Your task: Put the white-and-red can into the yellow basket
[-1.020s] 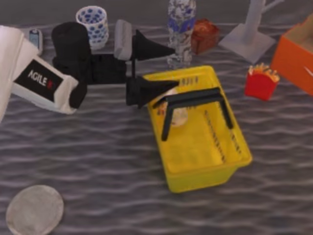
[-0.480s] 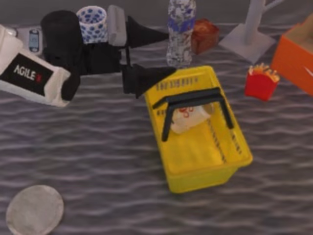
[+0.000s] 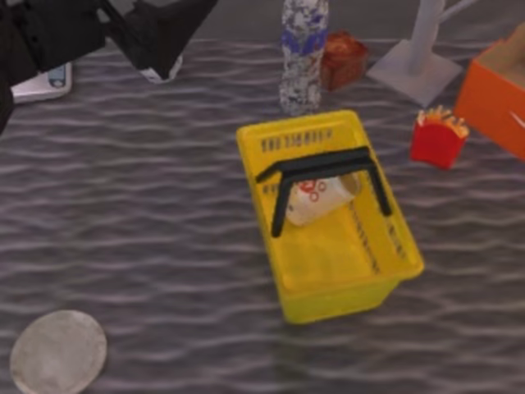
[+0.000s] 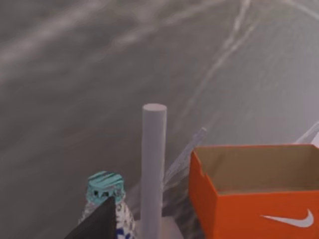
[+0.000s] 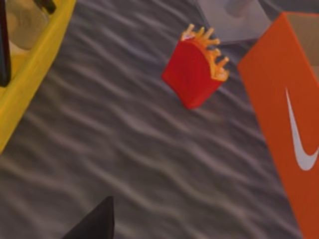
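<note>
From above, the white-and-red can (image 3: 318,197) lies on its side inside the yellow basket (image 3: 385,283), under the black handle (image 3: 324,162). A second ago the left claw (image 3: 156,37) reached over the basket's far-left corner with the can beneath it. Now it has pulled away to the far left of the basket, its fingers spread wide and empty. The drop looks done.

In the left wrist view, a dark fingertip (image 4: 97,224) shows beside a tall bottle (image 4: 105,191), a grey post (image 4: 153,169) and an orange box (image 4: 254,191). The basket is out of sight.

In the right wrist view, the basket's yellow wall (image 5: 35,59) sits beside a red fries box (image 5: 195,69). The right claw shows one dark fingertip (image 5: 94,224). I cannot tell its spread.
</note>
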Controlling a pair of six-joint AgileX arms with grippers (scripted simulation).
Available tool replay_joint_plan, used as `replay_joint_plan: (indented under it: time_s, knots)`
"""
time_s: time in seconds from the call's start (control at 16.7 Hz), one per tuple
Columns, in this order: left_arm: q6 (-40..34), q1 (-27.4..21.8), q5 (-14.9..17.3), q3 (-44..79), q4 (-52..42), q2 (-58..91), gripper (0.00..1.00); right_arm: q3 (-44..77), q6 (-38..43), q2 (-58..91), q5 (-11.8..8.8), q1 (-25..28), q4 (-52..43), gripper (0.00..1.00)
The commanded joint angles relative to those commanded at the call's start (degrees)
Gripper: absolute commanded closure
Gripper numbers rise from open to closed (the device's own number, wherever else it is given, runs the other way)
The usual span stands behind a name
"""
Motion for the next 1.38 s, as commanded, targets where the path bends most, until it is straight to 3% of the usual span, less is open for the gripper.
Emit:
replay_joint_plan:
  time_s: [0.54,0.84,1.08,1.38]
  knots:
    - [-0.8,7.3,-29.9,-33.4,-26.9,-58.9,0.0,55.3,-26.5,55.0,0.4,15.0,-32.5,0.0]
    - [1.9,9.5,-43.1,-49.1,-37.6,-83.6,0.0,77.2,-37.2,77.4,0.4,21.0,-46.6,0.0]
    - [3.7,10.2,-48.4,-55.1,-41.0,-93.0,0.0,85.3,-41.6,86.3,0.3,23.5,-52.9,0.0]
    - [4.0,10.3,-49.0,-55.8,-41.3,-94.1,0.0,86.1,-42.1,87.2,0.3,23.8,-53.6,0.0]
